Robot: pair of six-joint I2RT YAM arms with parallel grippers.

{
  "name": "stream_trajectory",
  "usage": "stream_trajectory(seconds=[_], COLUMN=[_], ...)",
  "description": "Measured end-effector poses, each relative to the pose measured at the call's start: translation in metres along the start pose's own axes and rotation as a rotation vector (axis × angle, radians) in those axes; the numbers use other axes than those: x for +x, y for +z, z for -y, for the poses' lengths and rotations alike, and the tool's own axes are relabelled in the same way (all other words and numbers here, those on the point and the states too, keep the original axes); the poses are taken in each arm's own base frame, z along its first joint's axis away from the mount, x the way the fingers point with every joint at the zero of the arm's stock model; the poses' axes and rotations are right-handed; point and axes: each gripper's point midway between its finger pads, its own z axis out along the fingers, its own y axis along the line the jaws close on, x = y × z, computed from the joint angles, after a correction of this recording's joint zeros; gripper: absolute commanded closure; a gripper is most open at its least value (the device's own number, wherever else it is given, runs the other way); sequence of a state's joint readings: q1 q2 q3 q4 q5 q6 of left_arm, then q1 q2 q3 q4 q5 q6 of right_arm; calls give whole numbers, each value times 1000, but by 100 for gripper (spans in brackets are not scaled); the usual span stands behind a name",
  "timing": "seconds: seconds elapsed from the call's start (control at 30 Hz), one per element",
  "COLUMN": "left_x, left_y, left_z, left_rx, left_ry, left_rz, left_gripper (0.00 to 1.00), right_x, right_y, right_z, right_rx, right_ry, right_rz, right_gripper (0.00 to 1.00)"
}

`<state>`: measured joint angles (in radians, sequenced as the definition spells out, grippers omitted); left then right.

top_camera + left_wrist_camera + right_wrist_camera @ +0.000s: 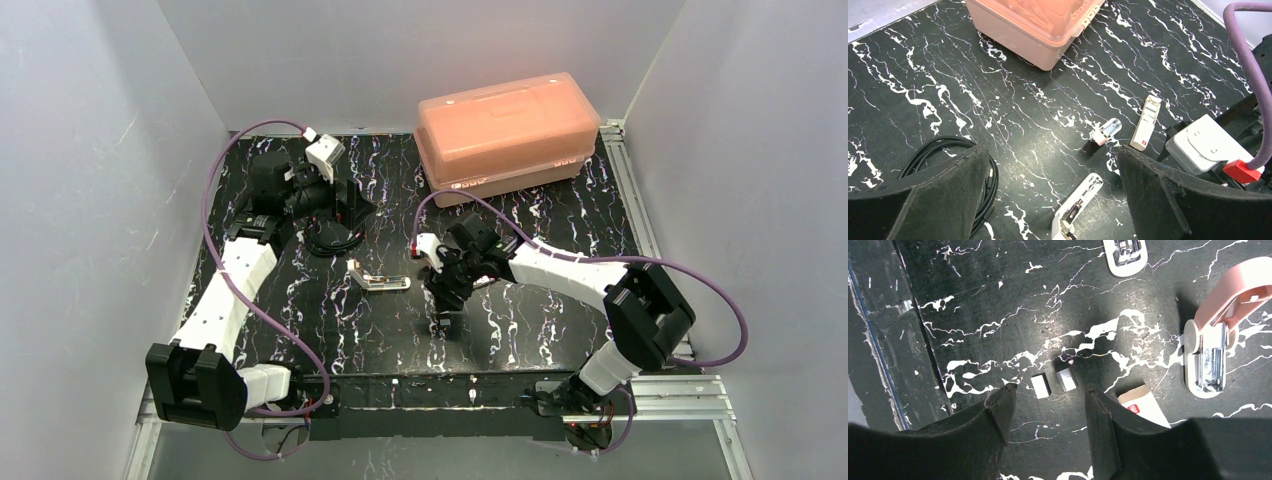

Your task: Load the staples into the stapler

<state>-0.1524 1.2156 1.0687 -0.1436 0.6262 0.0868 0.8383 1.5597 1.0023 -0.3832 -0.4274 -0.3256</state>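
My right gripper (pixel 1050 396) hung spread and empty over the two staples (pixel 1066 379) on the table (pixel 973 300), the stapler (pixel 1124 252) lying beyond them, channel bared; my left gripper (pixel 1053 152) gaped empty too. Picking up a strip was in hand, I judged: next, lower and pinch one squarely.

Right claw (pixel 1050 392) cam: the stapler (pixel 1124 251) gets chopped by the top edge, so only one rounded end shows. The paper packet (pixel 1142 404) is half tucked behind my finger (pixel 1108 435), and a second, pink stapler (pixel 1235 287) runs off the right side. Left claw (pixel 1052 152) cam: stapler cut by the bottom edge, orange box (pixel 1033 35) by the top, black cable (pixel 943 147) partly behind a finger. From overhead the staples (pixel 1066 380) are too tiny to make out.
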Motion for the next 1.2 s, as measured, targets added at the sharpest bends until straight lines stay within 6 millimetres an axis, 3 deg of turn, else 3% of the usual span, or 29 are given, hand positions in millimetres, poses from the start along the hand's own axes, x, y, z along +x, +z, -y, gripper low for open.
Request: stream_trajectory(seconds=[0.23, 0.53, 0.9, 1.2], left_x=[8, 8, 13, 13], left_y=[1, 0, 0, 0], left_z=[0, 0, 4, 5], left_rx=[3, 3, 22, 30], left_ry=[-2, 1, -6, -4], left_rz=[-17, -17, -25, -26], left_gripper=[1, 1, 2, 1], right_x=[2, 45, 43, 47], right_y=[3, 12, 12, 14], right_z=[2, -5, 1, -7], right_rx=[-2, -45, -37, -63], right_ry=[-49, -118, -238, -293], right_rz=[1, -78, -75, -84], right_gripper=[50, 50, 53, 57])
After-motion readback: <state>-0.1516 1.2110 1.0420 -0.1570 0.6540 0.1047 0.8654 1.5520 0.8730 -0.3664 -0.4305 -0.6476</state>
